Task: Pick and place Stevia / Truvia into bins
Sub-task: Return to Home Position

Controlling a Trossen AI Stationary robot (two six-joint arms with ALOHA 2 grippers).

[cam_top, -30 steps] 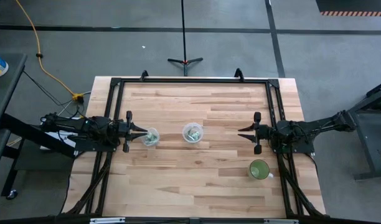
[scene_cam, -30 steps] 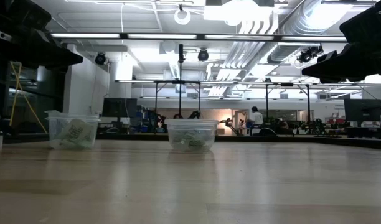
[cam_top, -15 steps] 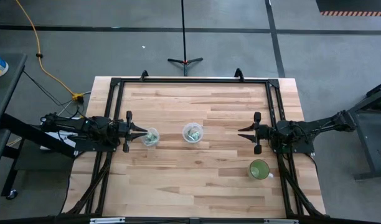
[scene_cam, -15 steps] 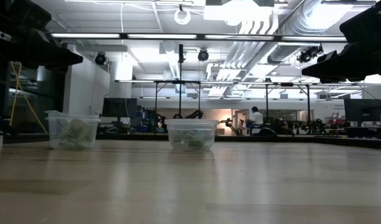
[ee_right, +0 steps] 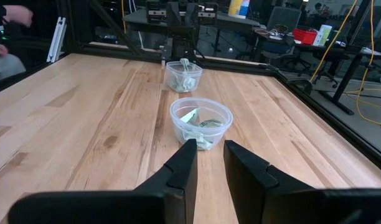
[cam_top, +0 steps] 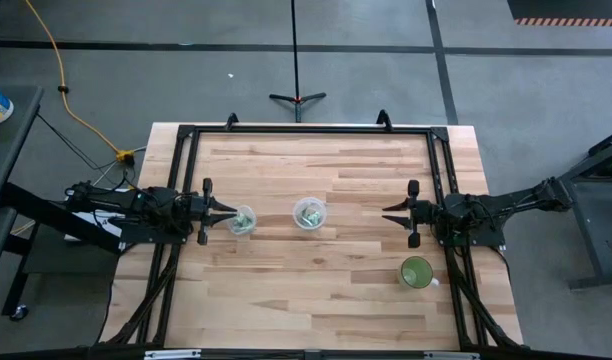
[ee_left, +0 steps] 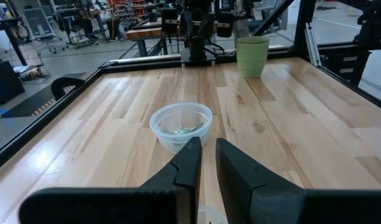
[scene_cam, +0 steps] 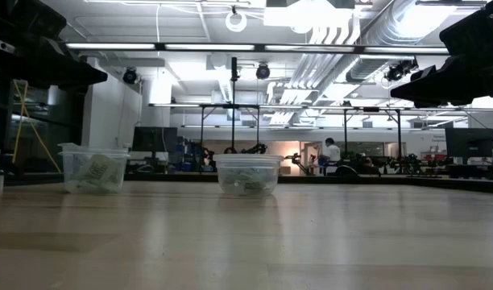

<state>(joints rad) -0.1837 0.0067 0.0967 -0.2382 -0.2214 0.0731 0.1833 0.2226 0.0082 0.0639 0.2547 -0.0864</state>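
Left gripper [cam_top: 229, 213] hangs over the left side of the table [cam_top: 316, 300], its tips just beside the left clear cup [cam_top: 243, 220]. Its two fingers [ee_left: 189, 163] stand a narrow gap apart and hold nothing. Right gripper [cam_top: 387, 212] hangs over the right side, pointing toward the centre and well apart from both clear cups. Its fingers [ee_right: 184, 165] are likewise slightly parted and empty.

All the sachets in view lie inside the two clear cups. A small heap of pale green and white sachets [ee_right: 200, 127] fills the bottom of the middle clear cup [cam_top: 308, 213], which stands between the two grippers. More packets show through the wall of the left clear cup. A green cup [cam_top: 417, 272] stands upright on the near right part of the table, near the right arm. Far behind the table, a person [scene_cam: 333, 151] stands in the room.
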